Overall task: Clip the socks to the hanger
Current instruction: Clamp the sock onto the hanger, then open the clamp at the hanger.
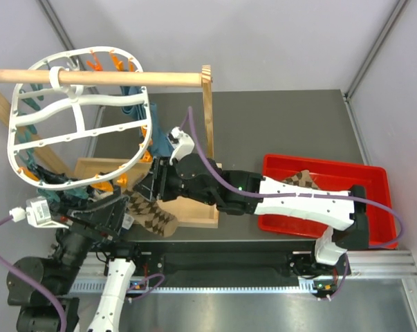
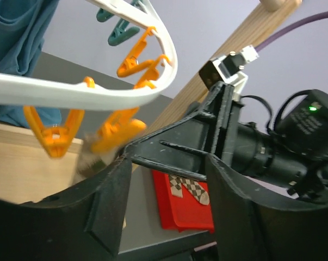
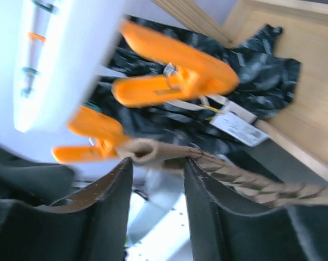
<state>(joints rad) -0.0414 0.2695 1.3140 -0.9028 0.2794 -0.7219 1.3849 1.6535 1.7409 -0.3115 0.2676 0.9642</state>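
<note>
Two socks counted. First sock (image 1: 151, 216) sits under the hanger's (image 1: 12, 135) near rim, between both grippers. Second sock (image 1: 301, 180) lies in one red tray (image 1: 377, 181), right. We see two orange pegs (image 3: 174, 81) by the right gripper (image 3: 155, 168). Its fingers stand slightly apart with the hem across their tips; we cannot tell if it is pinched. Left gripper (image 2: 166, 179) gapes wide, empty.

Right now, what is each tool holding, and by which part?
We cannot tell if the right tool holds anything; its fingers are apart with a sock's bunched end across their tips, beside an orange peg, and it may or may not be pinched there. The left tool holds nothing.
</note>
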